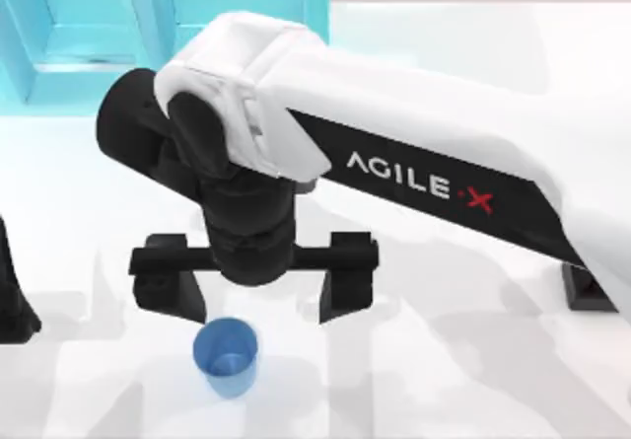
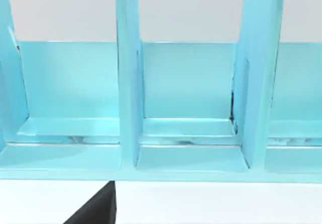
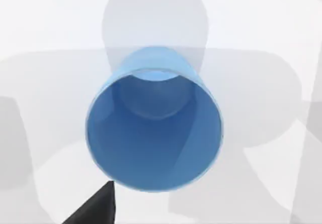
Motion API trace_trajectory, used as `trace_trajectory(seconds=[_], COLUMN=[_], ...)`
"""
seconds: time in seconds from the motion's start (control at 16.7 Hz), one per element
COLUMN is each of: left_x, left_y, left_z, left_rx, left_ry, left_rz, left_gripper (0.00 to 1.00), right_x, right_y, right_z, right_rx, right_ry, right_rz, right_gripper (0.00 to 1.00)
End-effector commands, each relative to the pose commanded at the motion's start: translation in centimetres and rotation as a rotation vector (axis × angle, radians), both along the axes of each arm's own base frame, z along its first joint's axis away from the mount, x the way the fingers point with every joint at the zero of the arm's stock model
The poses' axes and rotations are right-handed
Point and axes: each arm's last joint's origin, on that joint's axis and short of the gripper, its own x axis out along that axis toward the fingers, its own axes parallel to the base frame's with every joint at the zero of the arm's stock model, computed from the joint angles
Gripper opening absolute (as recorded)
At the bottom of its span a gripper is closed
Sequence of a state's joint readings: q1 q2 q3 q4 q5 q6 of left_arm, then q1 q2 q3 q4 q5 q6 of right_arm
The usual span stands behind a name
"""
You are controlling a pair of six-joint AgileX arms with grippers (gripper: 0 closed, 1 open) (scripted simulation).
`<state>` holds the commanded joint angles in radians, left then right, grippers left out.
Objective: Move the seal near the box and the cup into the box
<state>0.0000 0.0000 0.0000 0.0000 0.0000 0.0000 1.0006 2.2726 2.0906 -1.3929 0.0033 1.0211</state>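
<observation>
Two fingers of the right hand [image 1: 261, 301] are spread wide and empty above the bench, the upright cup [image 1: 227, 358] just beside and below them.

One blue cup [image 1: 227, 358] stands upright on the single white table [image 1: 444, 360], and it is the lone cup in the top view and in the right wrist view [image 3: 154, 128], well forward of the one pale blue box [image 1: 89, 35] at the table's far left. That box [image 2: 191, 133] shows two upright dividers in the left wrist view, one [image 2: 128, 73] and another [image 2: 259, 73], marking off three open compartments side by side. Two arms are on show: one white AgileX arm [image 1: 414, 163] reaching across above the cup with one gripper [image 1: 258, 291] and its two black fingers [image 1: 182, 296] spread wide, and one dark part of the left arm [image 1: 12, 301] at the table's left edge, level with the cup.
</observation>
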Motion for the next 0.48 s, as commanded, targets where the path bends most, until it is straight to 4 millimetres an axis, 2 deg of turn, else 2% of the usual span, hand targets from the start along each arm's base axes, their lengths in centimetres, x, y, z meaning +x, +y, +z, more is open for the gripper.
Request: trace_trajectory(seconds=[0.36, 0.48], left_x=[0.0, 0.0], left_y=[0.0, 0.0], left_z=[0.0, 0.0], left_rx=[0.0, 0.0], left_ry=[0.0, 0.0], left_rz=[0.0, 0.0], left_gripper=[1.0, 1.0], right_x=[-0.3, -0.3], right_y=[0.3, 0.4], right_z=[-0.2, -1.2], right_rx=[0.002, 0.001], right_ry=[-0.001, -0.001], right_rz=[-0.001, 0.0], right_gripper=[1.0, 1.0])
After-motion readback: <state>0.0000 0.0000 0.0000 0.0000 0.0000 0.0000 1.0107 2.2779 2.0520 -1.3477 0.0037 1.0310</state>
